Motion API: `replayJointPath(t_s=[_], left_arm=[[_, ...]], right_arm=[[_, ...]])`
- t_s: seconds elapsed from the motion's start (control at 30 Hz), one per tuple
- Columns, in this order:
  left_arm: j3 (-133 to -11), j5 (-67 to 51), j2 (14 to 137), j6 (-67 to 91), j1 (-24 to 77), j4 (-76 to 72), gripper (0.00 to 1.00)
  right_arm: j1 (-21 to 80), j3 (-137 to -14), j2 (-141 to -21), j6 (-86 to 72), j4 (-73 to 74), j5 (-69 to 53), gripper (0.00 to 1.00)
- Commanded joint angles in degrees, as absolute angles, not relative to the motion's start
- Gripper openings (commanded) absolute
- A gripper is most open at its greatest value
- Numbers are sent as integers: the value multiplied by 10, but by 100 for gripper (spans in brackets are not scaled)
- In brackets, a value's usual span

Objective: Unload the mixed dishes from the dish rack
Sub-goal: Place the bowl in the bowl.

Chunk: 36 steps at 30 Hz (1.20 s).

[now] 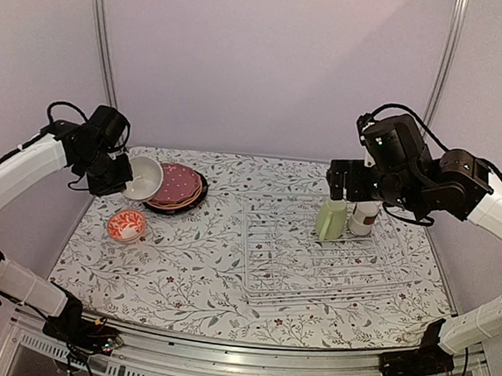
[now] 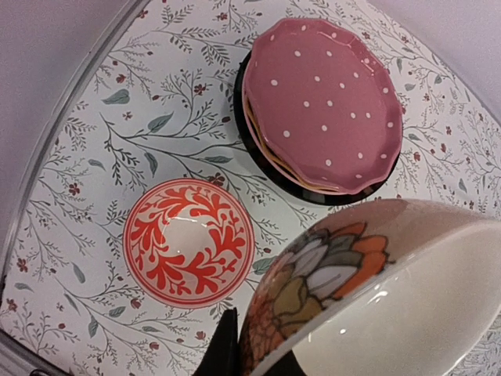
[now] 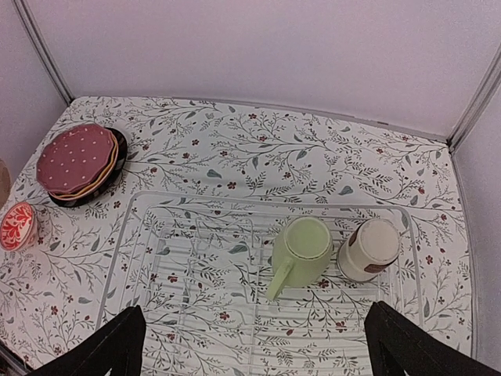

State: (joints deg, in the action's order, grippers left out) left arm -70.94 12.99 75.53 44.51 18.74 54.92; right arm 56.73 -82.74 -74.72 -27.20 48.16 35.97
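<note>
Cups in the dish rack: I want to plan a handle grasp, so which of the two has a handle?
The pale green cup, the left one: a handle juts from its near side. The small grey-white cup beside it shows no handle.

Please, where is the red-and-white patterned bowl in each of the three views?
Top external: the red-and-white patterned bowl lies at left, below-left of the maroon dotted plate.
Left wrist: bowl lower left; plate upper right.
Right wrist: bowl at left edge; plate above it.
Shared landmark: that plate.
</note>
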Motion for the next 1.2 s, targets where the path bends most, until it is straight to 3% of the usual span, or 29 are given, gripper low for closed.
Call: replayJointPath(t_s=[0.0,0.53,1.17], left_arm=[[-692,121,733,483,154,562,1],[-595,40,756,513,57,530,3],[-548,-27,813,506,12,459,10]], right_arm=[[563,-811,-733,-275,473,371,99],[561,-802,-747,-292,473,364,99],[553,-793,-756,-320,474,348,98]])
